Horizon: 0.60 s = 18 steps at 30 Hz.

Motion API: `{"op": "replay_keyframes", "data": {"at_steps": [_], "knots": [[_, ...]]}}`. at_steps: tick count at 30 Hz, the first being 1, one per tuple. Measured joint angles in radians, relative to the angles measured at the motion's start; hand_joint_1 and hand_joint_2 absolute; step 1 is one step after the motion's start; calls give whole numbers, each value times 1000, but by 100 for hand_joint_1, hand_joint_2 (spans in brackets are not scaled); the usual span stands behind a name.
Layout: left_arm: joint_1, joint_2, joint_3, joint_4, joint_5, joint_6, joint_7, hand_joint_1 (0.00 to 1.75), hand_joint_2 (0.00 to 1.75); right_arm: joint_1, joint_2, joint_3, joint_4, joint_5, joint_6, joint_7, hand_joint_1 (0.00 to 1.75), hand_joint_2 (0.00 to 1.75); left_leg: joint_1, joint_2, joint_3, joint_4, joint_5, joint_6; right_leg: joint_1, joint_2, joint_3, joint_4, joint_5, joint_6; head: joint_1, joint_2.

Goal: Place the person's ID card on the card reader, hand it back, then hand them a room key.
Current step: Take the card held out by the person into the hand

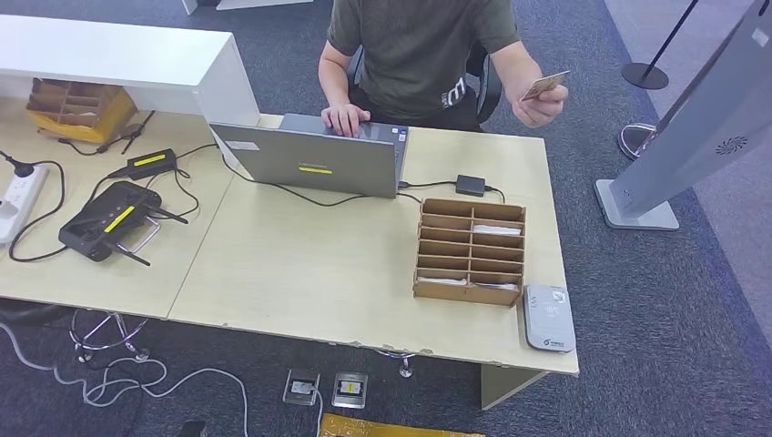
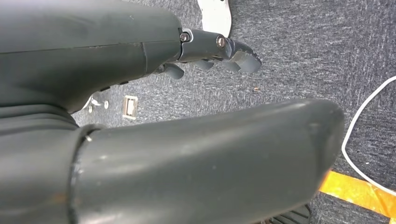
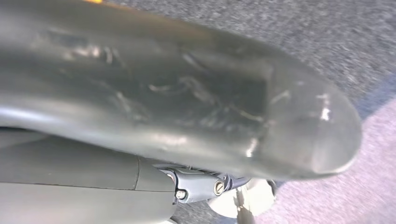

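The card reader (image 1: 549, 318) is set at the desk (image 1: 300, 264) corner, just beside the cardboard organizer (image 1: 471, 250), with bare desktop between the organizer and the laptop (image 1: 314, 161). The ID card (image 1: 545, 85) is pinched in the person's hand (image 1: 543, 102), raised beyond the desk's far edge. The left hand (image 2: 201, 84) is seen over carpet, well apart from the card, fingers (image 2: 243, 58) loosely curled, holding nothing. The right hand (image 3: 196, 140) is blurred; its state cannot be told.

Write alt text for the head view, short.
A seated person holds up an ID card beyond a light wooden desk. On the desk sit a grey laptop, a cardboard key rack and a grey card reader at its near right corner.
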Motion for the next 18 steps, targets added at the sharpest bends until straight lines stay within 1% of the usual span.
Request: {"op": "replay_keyframes", "data": {"at_steps": [4,7,10,12,13,14,15,16,17,18], "knots": [[0,-2,7,0,0,-2,0,0,0,8,-20,-24,-15,-1,0,-18,0,0,0,0,0,0,0,0,0,0,0,0,0,0,0,0],[1,-2,8,0,2,-3,-1,0,0,16,-39,-50,-31,-3,6,-76,0,0,0,0,0,0,0,0,0,0,0,0,0,0,0,0],[4,-2,11,0,8,-4,-8,0,0,26,-89,-95,-59,-2,6,-164,0,0,-1,0,0,0,0,0,-1,-1,0,0,0,0,0,0],[7,-1,16,1,11,-5,-14,0,0,40,-130,-142,-92,11,2,-203,0,0,-1,-1,-1,0,0,0,-1,-1,1,0,0,0,0,0],[8,-1,21,1,13,-6,-16,0,0,47,-151,-174,-113,39,1,-210,0,0,-1,-1,-2,0,0,0,-1,-2,1,0,0,0,0,0],[10,-1,24,1,14,-7,-17,0,0,53,-169,-211,-135,93,0,-204,0,0,-1,-1,-3,0,0,0,-1,-2,1,0,0,1,0,0],[10,-1,26,1,14,-8,-18,0,0,56,-187,-259,-160,189,0,-179,0,0,-1,-1,-3,0,0,0,-1,-1,1,0,1,1,0,0],[10,-2,28,1,15,-8,-18,0,0,61,-199,-314,-186,330,0,-134,0,0,-1,-1,-4,0,0,0,-1,-2,1,0,1,1,0,0],[10,-2,29,1,16,-8,-18,0,0,67,-205,-381,-219,515,0,-66,0,0,-1,-2,-9,-1,0,1,-1,-3,3,1,1,1,0,0],[10,-2,31,1,17,-6,-18,0,0,75,-202,-462,-264,729,1,29,0,0,0,-6,-14,-1,0,1,0,-6,4,1,1,1,0,0]]}}
